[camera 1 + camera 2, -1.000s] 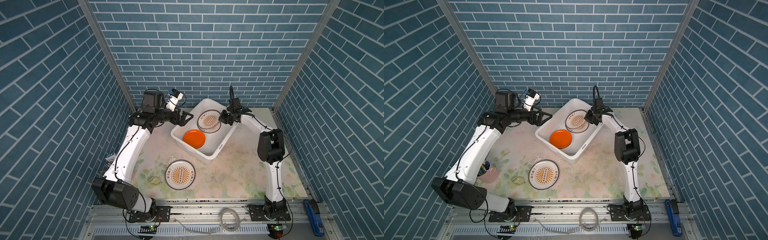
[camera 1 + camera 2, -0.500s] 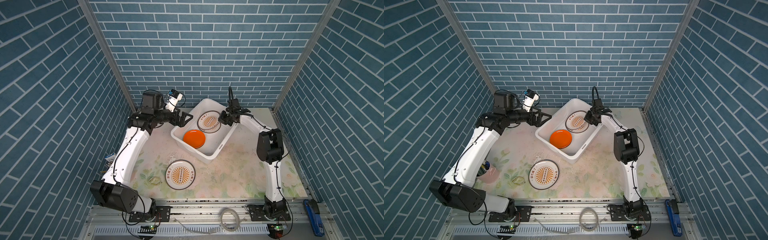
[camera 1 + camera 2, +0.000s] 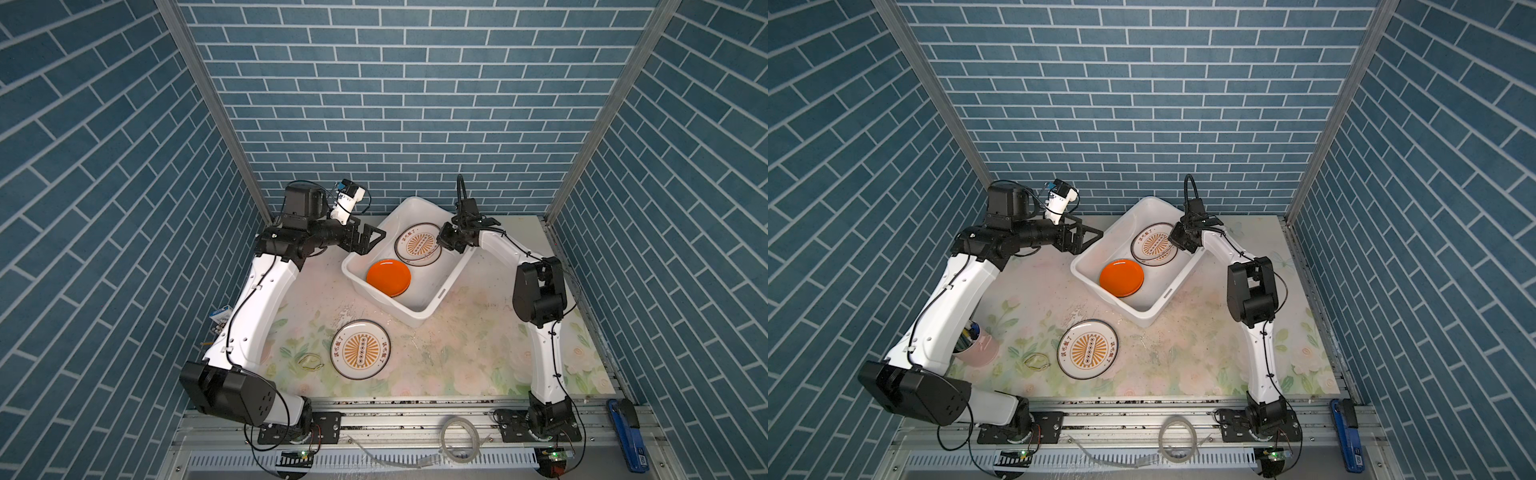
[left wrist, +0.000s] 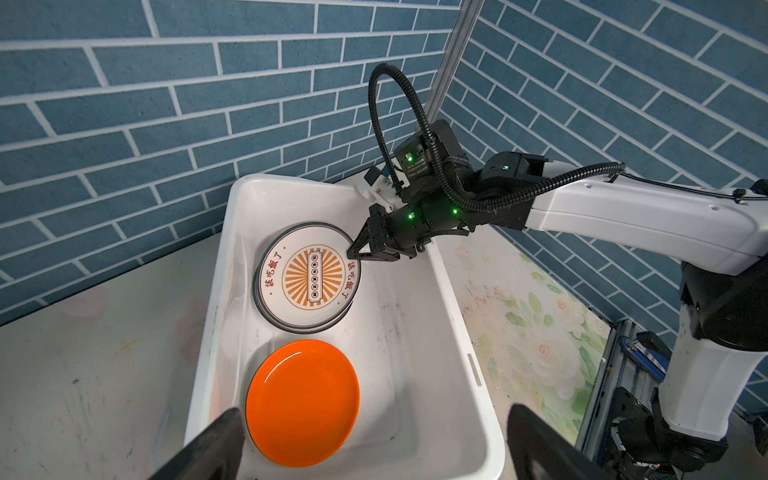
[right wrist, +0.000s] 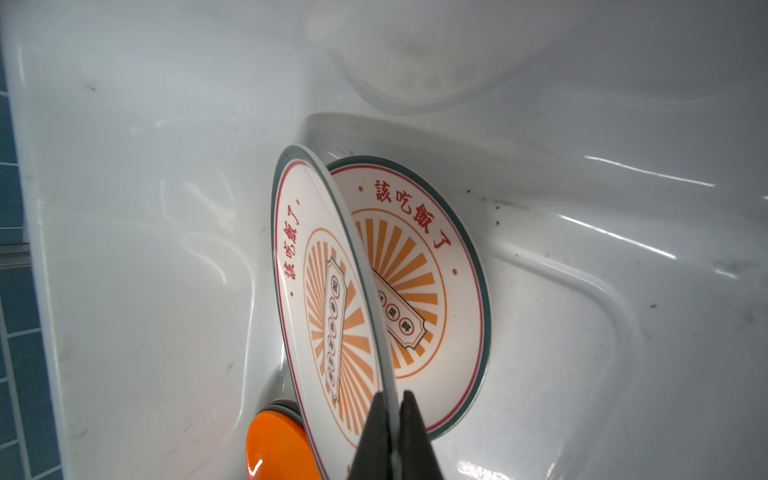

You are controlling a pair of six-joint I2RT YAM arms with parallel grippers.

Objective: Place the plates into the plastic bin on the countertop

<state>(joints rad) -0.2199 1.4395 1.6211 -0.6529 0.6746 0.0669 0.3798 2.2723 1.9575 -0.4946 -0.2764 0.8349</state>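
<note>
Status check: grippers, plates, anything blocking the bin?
Right gripper shut on sunburst plate, tilted over another in bin. Left gripper open, empty. One plate on countertop. Nothing blocking.

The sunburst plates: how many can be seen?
3: one on the countertop in front of the bin, one flat inside it, one tilted over that, pinched by the right claw.

bin (image 3: 1144, 314): orange plate (image 3: 1121, 277) | countertop (image 3: 1200, 349): sunburst plate (image 3: 1087, 348) (flat)

- Both top views look steeply down from high at the front onto the plastic bin (image 3: 432, 305) (image 3: 1152, 311).
- Left wrist view faces across the bin; right wrist view sits close inside it.
</note>
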